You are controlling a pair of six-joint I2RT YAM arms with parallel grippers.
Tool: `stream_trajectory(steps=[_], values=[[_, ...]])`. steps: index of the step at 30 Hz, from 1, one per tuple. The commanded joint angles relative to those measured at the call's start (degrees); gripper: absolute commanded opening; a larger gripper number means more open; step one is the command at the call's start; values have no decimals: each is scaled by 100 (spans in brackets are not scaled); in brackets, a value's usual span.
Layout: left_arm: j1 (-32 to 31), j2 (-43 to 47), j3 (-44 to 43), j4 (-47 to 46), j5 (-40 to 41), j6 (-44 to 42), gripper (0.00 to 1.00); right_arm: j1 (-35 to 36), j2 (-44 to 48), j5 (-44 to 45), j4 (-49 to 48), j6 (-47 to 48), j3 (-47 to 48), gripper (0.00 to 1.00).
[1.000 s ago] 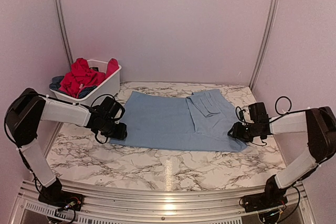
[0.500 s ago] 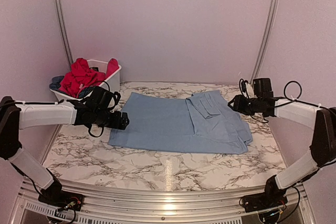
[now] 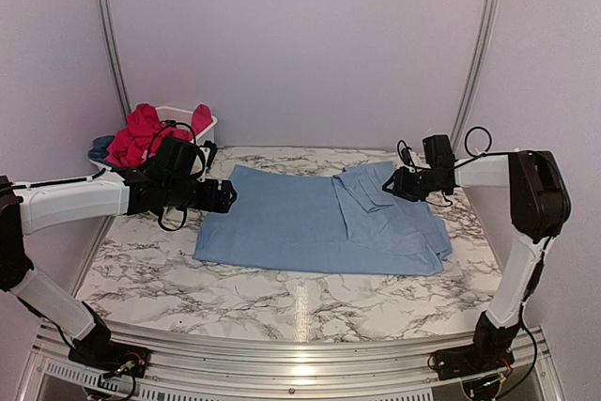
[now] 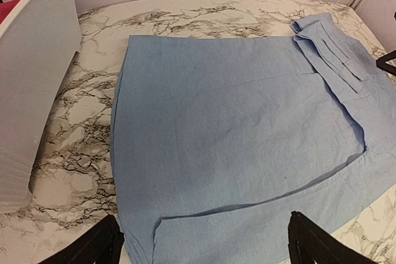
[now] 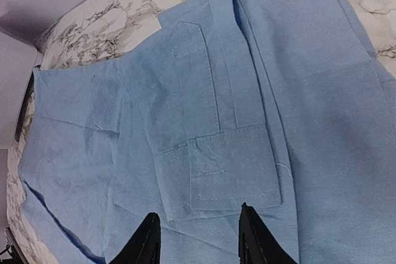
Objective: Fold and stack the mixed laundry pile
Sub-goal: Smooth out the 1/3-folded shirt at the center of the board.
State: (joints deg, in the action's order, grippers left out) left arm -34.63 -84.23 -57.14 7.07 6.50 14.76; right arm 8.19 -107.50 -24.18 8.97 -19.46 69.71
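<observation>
L gripper (image 4: 207,242) rose from light blue shirt's left edge, jaws wide; R gripper (image 5: 201,239) moved in over shirt, narrower gap, seemingly empty

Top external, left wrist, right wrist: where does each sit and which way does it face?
Top external: above and behind the bases, looking down at the table; left arm and right arm flank the light blue shirt.
Left wrist: on the left arm, facing across the shirt, white basket at left; own jaws wide apart at bottom.
Right wrist: looking down on the folded sleeve; own jaws at bottom.
Shared: all three see the shirt.
</observation>
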Motion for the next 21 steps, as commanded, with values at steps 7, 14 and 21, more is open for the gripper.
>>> stream_trajectory(steps=[7, 14, 21], values=[[-61, 214, -39, -12, 39, -45, 96, 52, -649, 6, 113, 1, 535, 33], [-77, 237, 25, -18, 23, -20, 96, 43, -970, 339, 237, 142, 699, 33], [-118, 231, 80, -47, -16, 33, 96, 43, -1102, 674, 315, 299, 762, 36]])
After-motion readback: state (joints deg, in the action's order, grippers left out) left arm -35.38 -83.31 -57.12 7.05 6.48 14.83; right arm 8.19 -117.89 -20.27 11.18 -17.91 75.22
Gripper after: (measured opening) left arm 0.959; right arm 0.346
